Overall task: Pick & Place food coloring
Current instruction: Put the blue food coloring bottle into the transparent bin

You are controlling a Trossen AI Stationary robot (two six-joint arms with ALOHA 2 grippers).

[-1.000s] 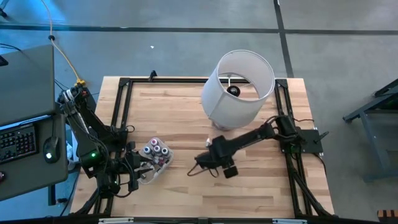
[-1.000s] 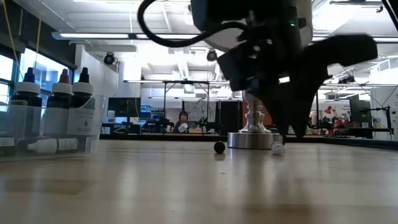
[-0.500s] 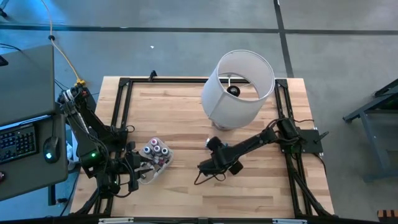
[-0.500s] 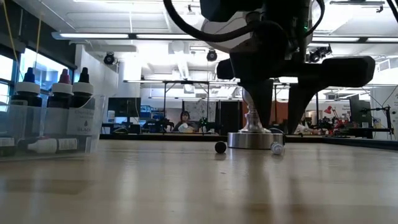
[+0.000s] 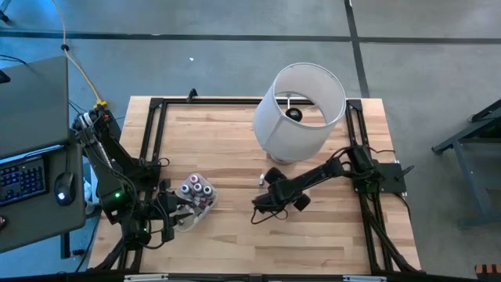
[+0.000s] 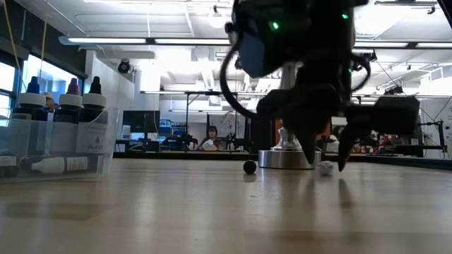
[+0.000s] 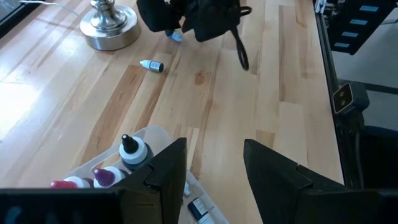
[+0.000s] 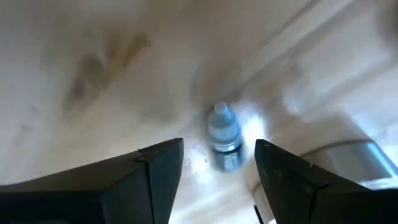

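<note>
Our right end effector (image 8: pixel 211 165) hangs open and empty over a blue-capped bottle (image 8: pixel 222 138) lying on the surface (image 5: pixel 235 141). We judge it light, smooth and apt to roll, so we'd pinch its body. Our left end effector (image 7: pixel 214 171) waits open and empty by the tub (image 5: pixel 205 210).

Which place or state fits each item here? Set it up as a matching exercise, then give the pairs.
Things:
1. lampshade
2. clear tub
3. blue-capped bottle
4. right gripper

Places or states:
A. lying on the bare wood, in line with the gap between open fingers
B. by the left arm, with capped bottles standing in it
C. open, low over the table
D. at the table's far side, near the right arm's base

Pairs: 1-D, 2-B, 3-A, 4-C
</note>
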